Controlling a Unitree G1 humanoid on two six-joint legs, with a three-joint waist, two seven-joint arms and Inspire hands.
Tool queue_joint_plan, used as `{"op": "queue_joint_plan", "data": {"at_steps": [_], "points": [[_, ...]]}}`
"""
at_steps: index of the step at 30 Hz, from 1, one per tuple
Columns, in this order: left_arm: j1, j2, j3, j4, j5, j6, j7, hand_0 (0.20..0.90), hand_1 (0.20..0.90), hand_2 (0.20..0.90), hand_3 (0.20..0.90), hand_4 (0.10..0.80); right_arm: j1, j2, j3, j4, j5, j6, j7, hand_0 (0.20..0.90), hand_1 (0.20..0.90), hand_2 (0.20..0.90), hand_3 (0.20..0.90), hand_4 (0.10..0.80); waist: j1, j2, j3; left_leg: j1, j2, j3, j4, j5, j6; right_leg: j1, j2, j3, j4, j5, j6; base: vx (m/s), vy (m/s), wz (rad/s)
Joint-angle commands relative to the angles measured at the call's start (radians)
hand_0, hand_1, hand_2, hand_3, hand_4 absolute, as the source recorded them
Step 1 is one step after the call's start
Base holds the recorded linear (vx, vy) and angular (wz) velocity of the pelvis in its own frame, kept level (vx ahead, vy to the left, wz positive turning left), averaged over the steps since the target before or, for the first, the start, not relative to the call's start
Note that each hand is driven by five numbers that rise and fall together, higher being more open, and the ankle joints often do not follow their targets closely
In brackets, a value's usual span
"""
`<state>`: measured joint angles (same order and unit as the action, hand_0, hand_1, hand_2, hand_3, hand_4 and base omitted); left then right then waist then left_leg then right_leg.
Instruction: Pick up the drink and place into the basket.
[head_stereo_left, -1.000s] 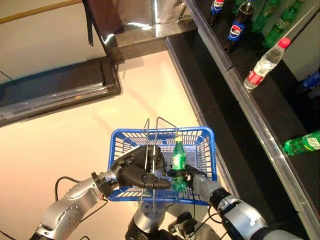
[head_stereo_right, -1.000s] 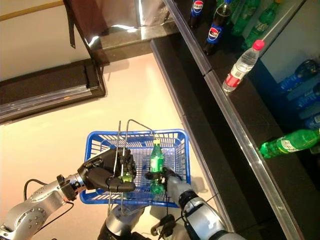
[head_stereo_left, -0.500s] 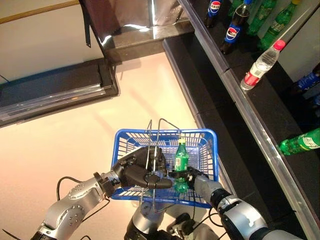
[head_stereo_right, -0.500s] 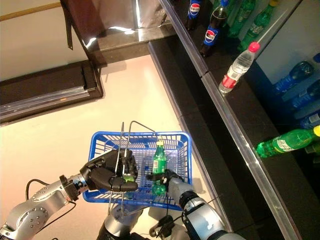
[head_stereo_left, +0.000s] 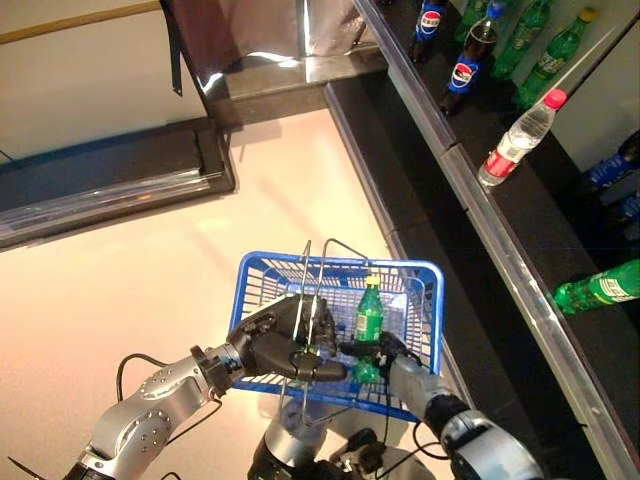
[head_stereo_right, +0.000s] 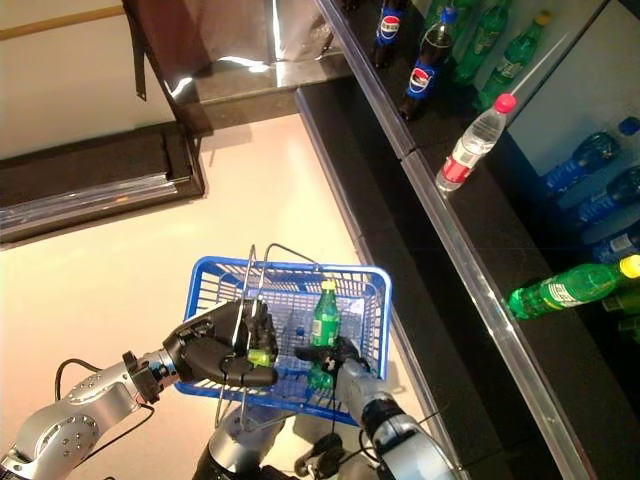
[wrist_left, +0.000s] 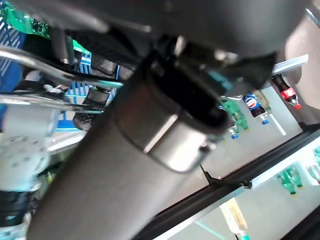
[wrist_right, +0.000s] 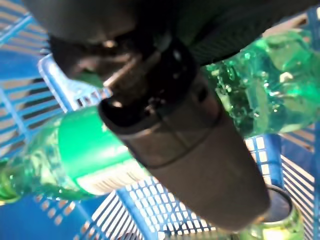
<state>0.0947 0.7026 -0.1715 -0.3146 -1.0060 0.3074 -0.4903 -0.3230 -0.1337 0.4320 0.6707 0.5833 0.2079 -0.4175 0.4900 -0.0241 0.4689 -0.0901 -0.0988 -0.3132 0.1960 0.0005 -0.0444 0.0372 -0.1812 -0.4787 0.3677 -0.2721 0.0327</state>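
Green drink bottle (head_stereo_left: 369, 312) stands upright inside the blue basket (head_stereo_left: 270, 275), my right hand (head_stereo_left: 372, 350) spread open beside its lower body, while my left hand (head_stereo_left: 270, 345) is closed on the wire handles (head_stereo_left: 312, 290) and carries the basket above the floor. I judge the risk lies in the release: let go before the base is seated and the tall bottle topples onto the can (wrist_right: 272, 220) lying beside it. A snagged finger on withdrawal could also jerk the hanging basket.

basket (head_stereo_left: 420, 275): blue lattice | drink (head_stereo_left: 369, 312): green, yellow cap | floor (head_stereo_left: 150, 260): pale cream
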Motion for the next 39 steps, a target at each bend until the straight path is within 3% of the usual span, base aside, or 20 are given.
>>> {"op": "queue_joint_plan", "data": {"at_steps": [1, 5, 11, 13, 17, 20, 27, 31, 33, 34, 35, 36, 37, 39], "points": [[-0.094, -0.146, 0.237, -0.368, -0.212, -0.373, -0.172, 0.300, 0.300, 0.300, 0.200, 0.100, 0.048, -0.139, 0.040, -0.164, -0.136, 0.024, -0.143, 0.900, 0.900, 0.900, 0.900, 0.800, -0.042, -0.010, -0.086, -0.026, 0.008, 0.033, 0.049, -0.014, 0.010, 0.045, 0.018, 0.026, -0.099, 0.159, 0.023, -0.034, -0.014, -0.09], [-0.047, -0.159, 0.272, -0.366, -0.184, -0.409, -0.148, 0.300, 0.300, 0.300, 0.200, 0.100, 0.132, -0.194, 0.006, -0.460, -0.285, 0.080, -0.123, 0.900, 0.900, 0.900, 0.900, 0.800, -0.077, -0.025, -0.089, -0.023, 0.014, 0.051, 0.047, -0.017, 0.012, 0.039, 0.024, 0.051, -0.104, 0.158, 0.029, -0.028, 0.002, -0.15], [0.005, -0.165, 0.319, -0.351, -0.170, -0.423, -0.145, 0.300, 0.300, 0.300, 0.200, 0.100, 0.179, -0.297, -0.055, -0.738, -0.394, 0.125, -0.046, 0.900, 0.900, 0.900, 0.900, 0.800, -0.103, -0.032, -0.095, -0.014, 0.023, 0.075, 0.038, -0.019, 0.009, 0.041, 0.030, 0.068, -0.113, 0.157, 0.035, -0.019, 0.003, -0.16], [-0.037, -0.186, 0.265, -0.334, -0.107, -0.430, -0.089, 0.300, 0.300, 0.300, 0.200, 0.100, 0.154, -0.304, -0.024, -0.775, -0.396, 0.112, -0.056, 0.900, 0.900, 0.900, 0.900, 0.800, -0.110, -0.036, -0.095, -0.007, 0.027, 0.080, 0.043, -0.023, 0.013, 0.045, 0.029, 0.078, -0.114, 0.160, 0.038, 0.023, -0.014, -0.01], [-0.204, -0.257, 0.080, -0.287, 0.106, -0.420, 0.160, 0.300, 0.300, 0.300, 0.200, 0.100, 0.032, -0.284, 0.069, -0.822, -0.357, 0.110, -0.071, 0.900, 0.900, 0.900, 0.900, 0.800, -0.149, -0.065, -0.114, 0.023, 0.041, 0.095, 0.047, -0.033, 0.010, 0.066, 0.039, 0.105, -0.120, 0.161, 0.038, 0.096, -0.031, -0.06], [-0.283, -0.283, 0.003, -0.245, 0.172, -0.432, 0.313, 0.300, 0.300, 0.300, 0.200, 0.100, 0.013, -0.294, 0.101, -0.874, -0.360, 0.096, -0.046, 0.900, 0.900, 0.900, 0.900, 0.800, -0.186, -0.072, -0.134, 0.048, 0.052, 0.124, 0.042, -0.041, 0.008, 0.075, 0.042, 0.132, -0.121, 0.160, 0.046, 0.084, 0.030, -0.21], [-0.374, -0.325, -0.073, -0.200, 0.258, -0.436, 0.530, 0.300, 0.300, 0.300, 0.200, 0.100, 0.024, -0.325, 0.103, -1.010, -0.394, 0.091, 0.043, 0.900, 0.900, 0.900, 0.900, 0.800, -0.251, -0.073, -0.165, 0.086, 0.069, 0.179, 0.027, -0.052, 0.010, 0.081, 0.044, 0.182, -0.126, 0.158, 0.064, 0.028, 0.048, -0.32], [-0.398, -0.344, -0.087, -0.186, 0.281, -0.431, 0.603, 0.300, 0.300, 0.300, 0.200, 0.100, 0.010, -0.337, 0.086, -1.067, -0.359, 0.033, 0.108, 0.900, 0.900, 0.900, 0.900, 0.800, -0.272, -0.075, -0.177, 0.096, 0.076, 0.199, 0.020, -0.048, 0.011, 0.084, 0.045, 0.196, -0.135, 0.165, 0.067, 0.000, 0.020, -0.17], [-0.358, -0.318, -0.053, -0.193, 0.238, -0.445, 0.575, 0.300, 0.300, 0.300, 0.200, 0.100, 0.025, -0.349, 0.060, -1.097, -0.326, -0.006, 0.153, 0.900, 0.900, 0.900, 0.900, 0.800, -0.271, -0.074, -0.184, 0.096, 0.078, 0.204, 0.014, -0.046, 0.007, 0.086, 0.046, 0.195, -0.139, 0.162, 0.065, -0.034, 0.039, -0.03], [-0.183, -0.249, 0.117, -0.181, 0.057, -0.492, 0.353, 0.300, 0.300, 0.300, 0.200, 0.100, 0.121, -0.409, -0.039, -1.180, -0.277, -0.075, 0.239, 0.900, 0.900, 0.900, 0.900, 0.800, -0.254, -0.060, -0.182, 0.095, 0.082, 0.207, 0.007, -0.041, 0.002, 0.087, 0.041, 0.187, -0.141, 0.158, 0.064, -0.071, 0.061, -0.03], [-0.087, -0.224, 0.225, -0.166, -0.050, -0.487, 0.217, 0.300, 0.300, 0.300, 0.200, 0.100, 0.186, -0.432, -0.101, -1.218, -0.248, -0.116, 0.296, 0.900, 0.900, 0.900, 0.900, 0.800, -0.246, -0.054, -0.184, 0.090, 0.082, 0.208, 0.006, -0.036, 0.001, 0.085, 0.037, 0.179, -0.141, 0.160, 0.064, -0.058, 0.054, -0.04], [-0.068, -0.221, 0.246, -0.163, -0.069, -0.483, 0.191, 0.300, 0.300, 0.300, 0.200, 0.100, 0.200, -0.436, -0.113, -1.225, -0.240, -0.127, 0.309, 0.900, 0.900, 0.900, 0.900, 0.800, -0.244, -0.054, -0.187, 0.091, 0.083, 0.207, 0.005, -0.040, 0.000, 0.085, 0.037, 0.178, -0.141, 0.156, 0.065, -0.074, 0.022, 0.00], [0.070, -0.226, 0.391, -0.130, -0.176, -0.445, -0.003, 0.300, 0.300, 0.300, 0.200, 0.100, 0.294, -0.433, -0.209, -1.265, -0.184, -0.194, 0.422, 0.900, 0.900, 0.900, 0.900, 0.800, -0.229, -0.047, -0.191, 0.081, 0.084, 0.203, 0.004, -0.035, -0.001, 0.079, 0.034, 0.167, -0.140, 0.156, 0.063, -0.044, 0.009, 0.04], [0.117, -0.244, 0.447, -0.101, -0.219, -0.405, -0.088, 0.300, 0.300, 0.300, 0.200, 0.100, 0.309, -0.406, -0.238, -1.270, -0.137, -0.222, 0.479, 0.900, 0.900, 0.900, 0.900, 0.800, -0.215, -0.047, -0.201, 0.075, 0.084, 0.195, 0.001, -0.032, -0.001, 0.079, 0.035, 0.158, -0.148, 0.158, 0.059, -0.049, -0.009, 0.07]]}}
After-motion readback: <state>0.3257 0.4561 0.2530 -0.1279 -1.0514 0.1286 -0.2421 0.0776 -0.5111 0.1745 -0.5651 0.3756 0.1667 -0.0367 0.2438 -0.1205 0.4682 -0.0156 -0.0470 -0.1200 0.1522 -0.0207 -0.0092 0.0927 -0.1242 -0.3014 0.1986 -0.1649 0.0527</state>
